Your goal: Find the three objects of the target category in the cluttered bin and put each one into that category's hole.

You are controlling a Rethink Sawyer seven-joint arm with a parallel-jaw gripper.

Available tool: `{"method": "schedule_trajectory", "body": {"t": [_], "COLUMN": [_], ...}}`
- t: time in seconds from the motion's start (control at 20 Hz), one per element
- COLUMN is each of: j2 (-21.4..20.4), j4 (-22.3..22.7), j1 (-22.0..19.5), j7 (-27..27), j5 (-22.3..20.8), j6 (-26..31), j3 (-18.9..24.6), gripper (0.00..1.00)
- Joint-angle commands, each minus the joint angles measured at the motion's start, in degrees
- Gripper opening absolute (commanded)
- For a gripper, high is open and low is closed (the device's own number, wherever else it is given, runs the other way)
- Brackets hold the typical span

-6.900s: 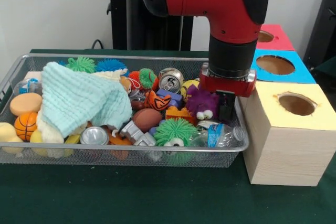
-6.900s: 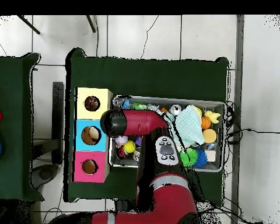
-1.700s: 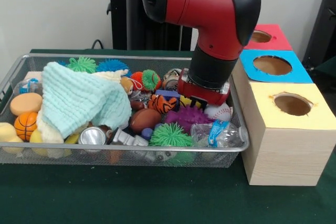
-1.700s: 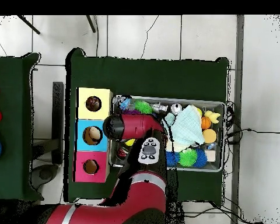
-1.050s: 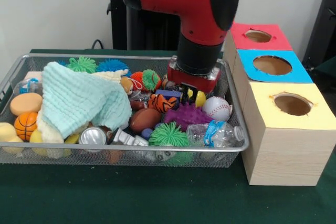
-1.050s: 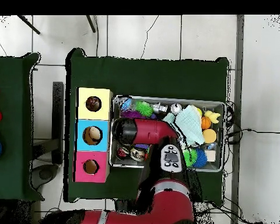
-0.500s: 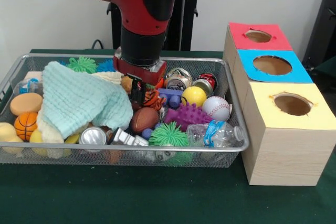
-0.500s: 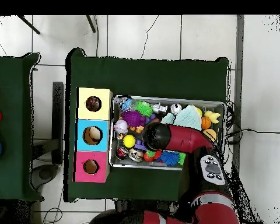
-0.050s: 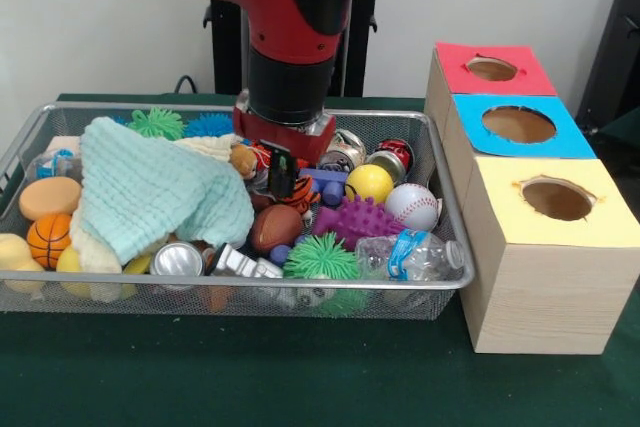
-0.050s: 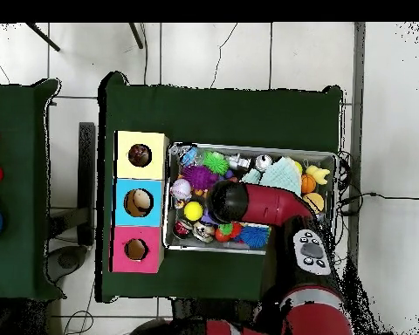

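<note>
Front view: green cloth-covered table (image 9: 300,387), white wall (image 9: 100,17) behind; tool (image 9: 282,175) state unclear.

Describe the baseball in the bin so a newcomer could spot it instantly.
Start at the wire bin and go to its end beside the yellow-topped box. There the baseball lies between a yellow ball and a plastic bottle: the only white ball, with red stitching.

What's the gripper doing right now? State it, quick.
Gripper: down among the toys in the wire bin, open or shut cannot be told; nothing visibly held.
</note>
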Motion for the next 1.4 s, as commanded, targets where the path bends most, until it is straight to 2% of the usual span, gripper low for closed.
{"method": "schedule_trajectory", "body": {"t": [0.05,0.2,0.65,0.95,1.1,1.4], "j2": [-4.47,-5.99,-3.13,1.50,2.98,3.70], "j4": [5.94,6.86,4.31,-1.74,-2.37,-4.05], "j1": [1.99,2.12,6.43,10.13,10.97,12.04], "j7": [1.52,1.27,5.78,7.92,8.52,8.08], "j5": [-0.36,0.55,2.16,2.38,3.00,4.71], "j6": [3.01,4.87,3.97,5.09,3.71,5.07], "j3": [5.05,5.53,4.47,1.85,1.83,2.53], "gripper": [0.00,0.00,0.00,0.00,0.00,0.00]}}
